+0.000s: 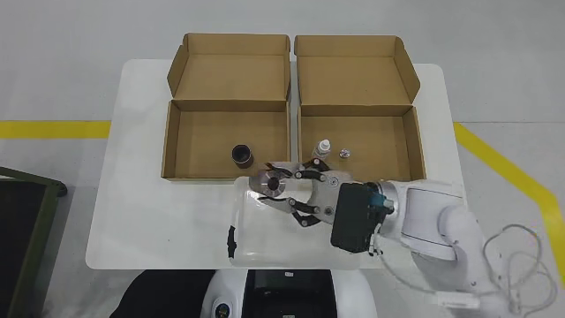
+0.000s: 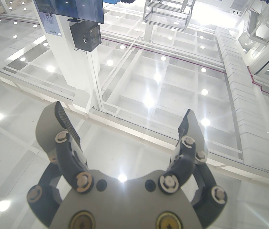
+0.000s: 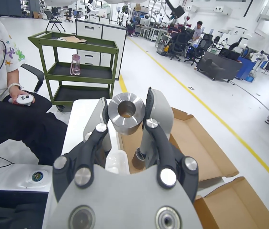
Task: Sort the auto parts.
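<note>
My right gripper (image 3: 126, 97) is shut on a silver metal ring (image 3: 126, 114) with a wide bore. In the top view the metal ring (image 1: 263, 185) hangs in the right gripper (image 1: 272, 187) just in front of the left cardboard box (image 1: 194, 146), above the far edge of a clear plastic tray (image 1: 265, 234). A dark cylinder (image 1: 241, 154) stands inside the left box, and the dark cylinder (image 3: 138, 159) shows below the gripper's fingers. The right cardboard box (image 1: 380, 146) holds a small white-capped part (image 1: 324, 147) and a small round part (image 1: 345, 153). My left gripper (image 2: 125, 113) is open, empty and points at the ceiling.
Both boxes have their lids (image 1: 231, 75) folded back at the far side of the white table (image 1: 141, 185). A small black piece (image 1: 231, 240) sits at the clear tray's edge. A green cart (image 1: 26, 221) stands off the table's left side.
</note>
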